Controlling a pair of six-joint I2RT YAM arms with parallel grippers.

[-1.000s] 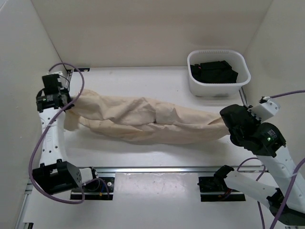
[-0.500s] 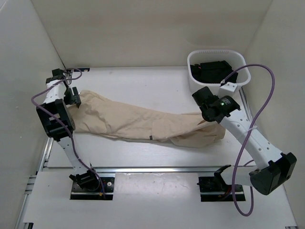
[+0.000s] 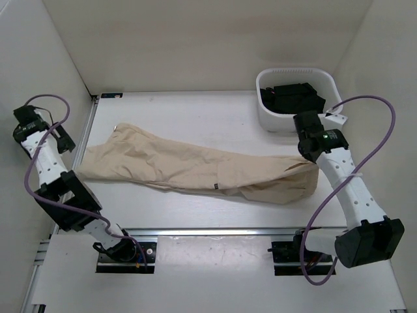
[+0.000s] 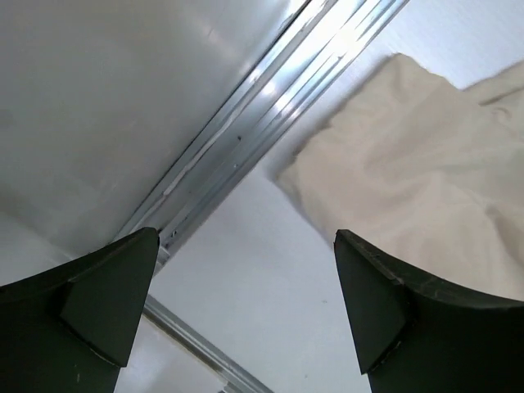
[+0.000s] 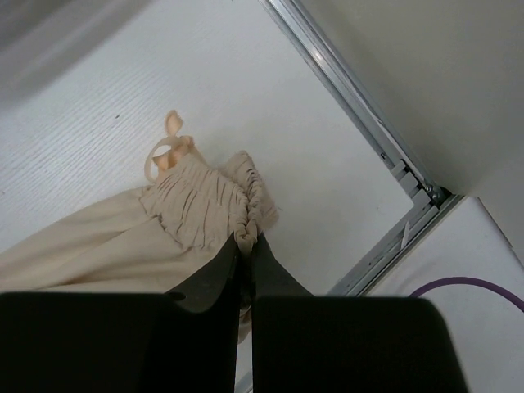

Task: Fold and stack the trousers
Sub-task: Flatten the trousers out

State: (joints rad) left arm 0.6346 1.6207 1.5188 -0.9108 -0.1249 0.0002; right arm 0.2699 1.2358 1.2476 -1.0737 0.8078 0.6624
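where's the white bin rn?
Top view: the white bin sits at the table's far right corner, black garments inside, just beyond the right gripper, whose jaws are shut on the trousers.

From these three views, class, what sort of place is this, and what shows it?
Probably a robot lab test cell: plain white walls box in a table, a left arm and right arm bolted to a rail, with beige trousers and a bin of black garments.

Table [image 3: 195, 111], white. Beige trousers [image 3: 189, 166] lie lengthwise across the middle, left to right, creased; gathered waistband at the right end. White basket [image 3: 281, 122] stands in the far right corner, near the waistband, not touching. Metal rail [image 3: 215, 229] along the near edge.
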